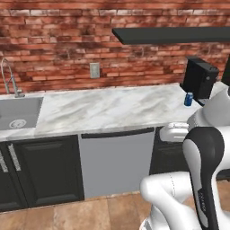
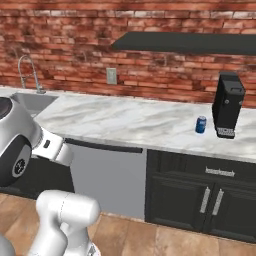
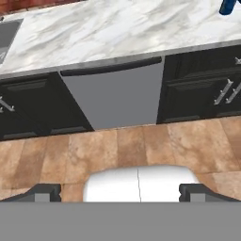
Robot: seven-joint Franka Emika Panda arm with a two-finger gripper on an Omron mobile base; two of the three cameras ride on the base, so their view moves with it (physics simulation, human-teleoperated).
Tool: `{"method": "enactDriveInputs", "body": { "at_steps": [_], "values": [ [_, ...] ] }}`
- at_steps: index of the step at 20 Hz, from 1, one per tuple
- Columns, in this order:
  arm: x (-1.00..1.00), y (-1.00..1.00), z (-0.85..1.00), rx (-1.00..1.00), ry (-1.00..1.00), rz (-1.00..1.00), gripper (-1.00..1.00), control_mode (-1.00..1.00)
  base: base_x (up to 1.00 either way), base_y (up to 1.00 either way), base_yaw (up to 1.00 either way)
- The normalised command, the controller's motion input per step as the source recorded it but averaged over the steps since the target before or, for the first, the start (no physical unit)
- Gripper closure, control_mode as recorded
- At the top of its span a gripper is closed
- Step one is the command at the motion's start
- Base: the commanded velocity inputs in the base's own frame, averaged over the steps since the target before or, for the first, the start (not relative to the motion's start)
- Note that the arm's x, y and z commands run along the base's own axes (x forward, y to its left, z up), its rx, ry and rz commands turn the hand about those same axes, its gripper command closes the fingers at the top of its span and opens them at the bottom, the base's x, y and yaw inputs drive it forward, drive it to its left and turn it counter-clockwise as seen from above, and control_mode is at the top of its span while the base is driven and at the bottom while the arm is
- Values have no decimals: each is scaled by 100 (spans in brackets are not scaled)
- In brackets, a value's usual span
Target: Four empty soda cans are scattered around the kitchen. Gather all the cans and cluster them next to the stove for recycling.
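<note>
1. Red brick wall [image 1: 54,40] runs behind the white marble counter [image 2: 125,122]; a dark shelf [image 2: 185,42] is mounted on the wall above the counter's right part.
2. Counter carries a steel sink [image 1: 20,112] with a gooseneck faucet [image 1: 9,78] at its left end, as seen in the left base view.
3. Grey dishwasher front [image 1: 117,161] sits under the counter between dark cabinet doors [image 1: 45,170]; cabinets with bar handles [image 2: 210,200] lie to its right.
4. Black coffee machine [image 2: 227,105] stands upright on the counter near the right end, against the wall.
5. Blue soda can [image 2: 201,124] stands upright on the counter, long axis vertical, silver top up, just beside the coffee machine on its left and slightly forward of it. In the left base view the same can [image 1: 188,99] sits left of the machine's base.
6. In the hand view the can's lower part [image 3: 229,6] shows at the top right corner, cut off by the frame edge.
7. Gripper [image 3: 120,193]: the two dark fingertips [image 3: 44,192] stand spread wide at the bottom of the hand view, nothing between them. The hand hangs over the tile floor [image 3: 141,146] in front of the dishwasher.
8. Can lies well apart from the fingers: up on the counter, far to the upper right of the right-hand fingertip, no contact.
</note>
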Motion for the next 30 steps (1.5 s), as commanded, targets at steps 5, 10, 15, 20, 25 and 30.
{"method": "enactDriveInputs", "body": {
  "at_steps": [5, 10, 15, 20, 25, 30],
  "values": [
    [0, 0, 0, 0, 0, 0, -100, 100, 19, -57, 0],
    [0, 0, 0, 0, 0, 0, -100, 100, 22, -72, 0],
    [0, 0, 0, 0, 0, 0, -100, 100, 37, -76, 1],
    [0, 0, 0, 0, 0, 0, -100, 100, 64, -57, 0],
    [0, 0, 0, 0, 0, 0, -100, 100, 75, -38, 0],
    [0, 0, 0, 0, 0, 0, -100, 100, 73, -24, 0]
  ]
}}
